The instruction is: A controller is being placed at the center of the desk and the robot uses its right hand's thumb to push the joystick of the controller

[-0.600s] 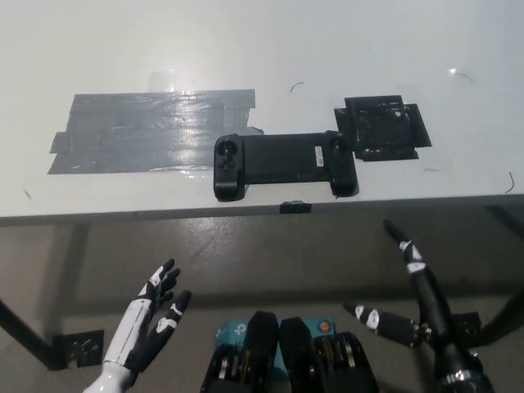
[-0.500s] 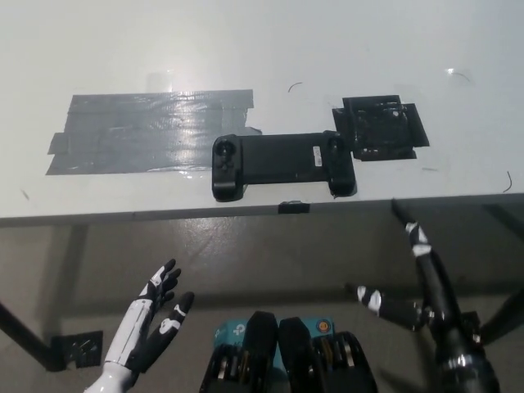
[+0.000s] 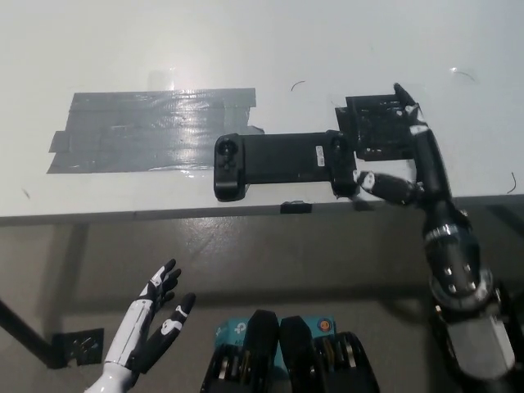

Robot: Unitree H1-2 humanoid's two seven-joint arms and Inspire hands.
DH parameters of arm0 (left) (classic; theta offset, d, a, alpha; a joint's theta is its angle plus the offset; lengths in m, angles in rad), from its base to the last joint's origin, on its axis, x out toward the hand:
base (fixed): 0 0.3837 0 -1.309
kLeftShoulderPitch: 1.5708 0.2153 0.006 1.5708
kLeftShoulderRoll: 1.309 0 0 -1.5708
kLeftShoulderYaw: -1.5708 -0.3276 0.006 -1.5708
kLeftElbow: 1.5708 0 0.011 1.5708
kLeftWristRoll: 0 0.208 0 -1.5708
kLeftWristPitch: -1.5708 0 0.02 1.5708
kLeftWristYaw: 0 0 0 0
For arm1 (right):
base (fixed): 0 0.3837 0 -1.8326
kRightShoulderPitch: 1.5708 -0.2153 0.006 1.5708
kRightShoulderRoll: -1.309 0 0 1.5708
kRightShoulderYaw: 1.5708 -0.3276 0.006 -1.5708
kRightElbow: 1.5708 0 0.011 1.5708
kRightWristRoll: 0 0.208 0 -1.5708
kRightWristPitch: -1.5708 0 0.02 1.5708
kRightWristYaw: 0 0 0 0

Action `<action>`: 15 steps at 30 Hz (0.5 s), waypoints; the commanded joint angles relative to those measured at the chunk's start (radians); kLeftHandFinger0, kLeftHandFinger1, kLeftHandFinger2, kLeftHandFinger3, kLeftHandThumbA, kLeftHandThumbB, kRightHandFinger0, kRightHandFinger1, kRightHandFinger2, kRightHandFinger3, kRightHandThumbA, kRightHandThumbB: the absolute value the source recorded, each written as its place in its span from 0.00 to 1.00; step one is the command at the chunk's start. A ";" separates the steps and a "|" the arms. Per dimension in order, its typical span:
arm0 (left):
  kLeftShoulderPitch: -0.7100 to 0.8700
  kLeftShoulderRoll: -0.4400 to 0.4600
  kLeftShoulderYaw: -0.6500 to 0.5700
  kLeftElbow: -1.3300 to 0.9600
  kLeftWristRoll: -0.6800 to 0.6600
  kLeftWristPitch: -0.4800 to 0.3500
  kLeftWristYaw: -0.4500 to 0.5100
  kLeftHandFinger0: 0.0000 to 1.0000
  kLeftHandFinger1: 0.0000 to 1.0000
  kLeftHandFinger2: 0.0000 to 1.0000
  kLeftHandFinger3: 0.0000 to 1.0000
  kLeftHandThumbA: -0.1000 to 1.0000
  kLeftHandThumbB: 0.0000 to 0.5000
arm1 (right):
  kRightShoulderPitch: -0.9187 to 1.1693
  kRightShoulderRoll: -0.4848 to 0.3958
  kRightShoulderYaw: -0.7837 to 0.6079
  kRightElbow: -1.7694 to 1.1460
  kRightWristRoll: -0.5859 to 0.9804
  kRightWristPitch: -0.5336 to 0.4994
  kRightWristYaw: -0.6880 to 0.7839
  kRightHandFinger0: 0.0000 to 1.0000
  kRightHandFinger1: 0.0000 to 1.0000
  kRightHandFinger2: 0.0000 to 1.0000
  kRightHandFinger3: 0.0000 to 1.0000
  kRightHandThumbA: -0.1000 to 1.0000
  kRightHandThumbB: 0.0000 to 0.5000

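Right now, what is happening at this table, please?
A black controller lies near the front edge of the white desk, between a grey tape patch and a black tape patch. The robot's black right hand is at the controller's right end, fingers spread, one fingertip at its lower right corner. It is not on a joystick yet. The white left hand rests open below the desk edge.

The desk (image 3: 344, 41) is plain white. Left of the black controller (image 3: 282, 161) lies glossy grey tape (image 3: 147, 131); right of it, a black tape patch (image 3: 378, 127). The right hand (image 3: 401, 168) is black with white marks, the left hand (image 3: 147, 319) white with black fingers.
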 commanded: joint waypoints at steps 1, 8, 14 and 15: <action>-0.006 0.001 0.004 -0.017 0.011 -0.032 0.002 1.00 1.00 1.00 1.00 0.77 0.00 | -0.115 0.007 -0.019 0.093 0.033 0.025 -0.027 1.00 1.00 1.00 1.00 0.99 0.47; -0.013 -0.003 0.005 -0.015 0.009 -0.032 0.002 1.00 1.00 1.00 1.00 0.77 0.00 | -0.231 0.016 -0.022 0.273 0.037 0.037 -0.053 1.00 1.00 1.00 1.00 0.95 0.51; -0.020 -0.004 0.004 -0.014 0.015 -0.038 0.005 1.00 1.00 1.00 1.00 0.76 0.00 | -0.281 0.021 -0.030 0.384 0.055 0.018 -0.078 1.00 1.00 1.00 1.00 0.96 0.52; -0.023 -0.004 0.004 -0.017 0.013 -0.033 0.003 1.00 1.00 1.00 1.00 0.76 0.00 | -0.285 0.021 -0.030 0.390 0.057 0.018 -0.079 1.00 1.00 1.00 1.00 0.96 0.50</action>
